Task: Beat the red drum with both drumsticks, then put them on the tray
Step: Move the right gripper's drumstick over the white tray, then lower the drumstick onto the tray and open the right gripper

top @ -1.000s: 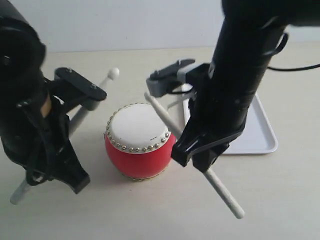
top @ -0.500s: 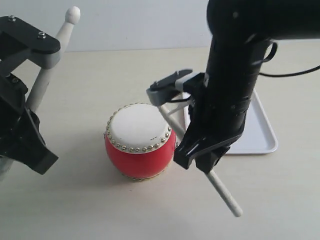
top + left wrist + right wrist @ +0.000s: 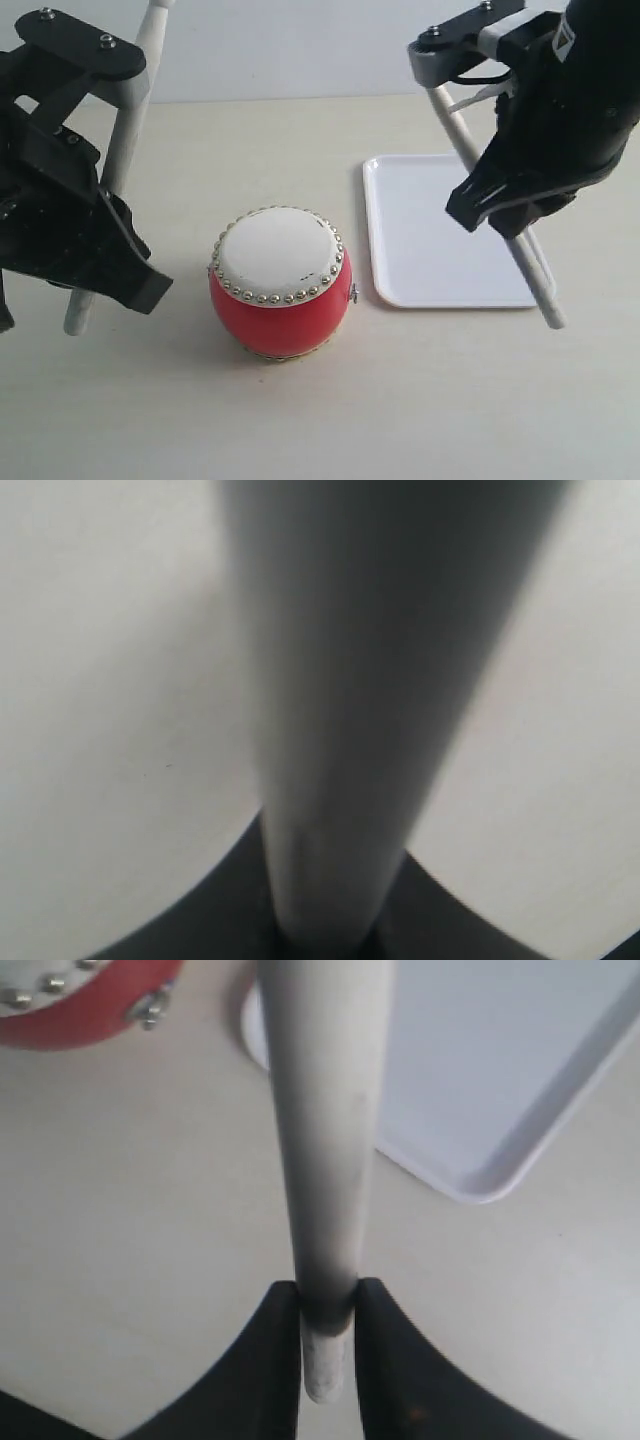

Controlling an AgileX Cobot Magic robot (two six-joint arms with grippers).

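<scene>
1. Now the red drum (image 3: 280,280) is sitting upright on the table (image 3: 300,420) with nothing touching its skin; both sticks are hanging clear of it.
2. Just a second ago the right gripper (image 3: 470,130) was held well above the table near the drum's tray side. It has since lifted and swung away, and is now hovering over the white tray (image 3: 420,280), which is lying just beside the drum.
3. Its jaws are pinching the right drumstick (image 3: 535,280) narrowly near one end, as the right wrist view (image 3: 325,1140) is showing. The stick is slanting down across the tray's far side from the drum.
4. Meanwhile the left gripper (image 3: 112,170) has risen too, on the drum's opposite side from the tray. It is clamping the left drumstick (image 3: 120,150), which is standing steeply with its upper end running out of view. The left wrist view (image 3: 370,700) is showing only a blurred shaft.
5. Judging by this, the beating is probably finishing, and the right arm is looking ready to lay its stick down first; neither stick is resting on the tray yet.
</scene>
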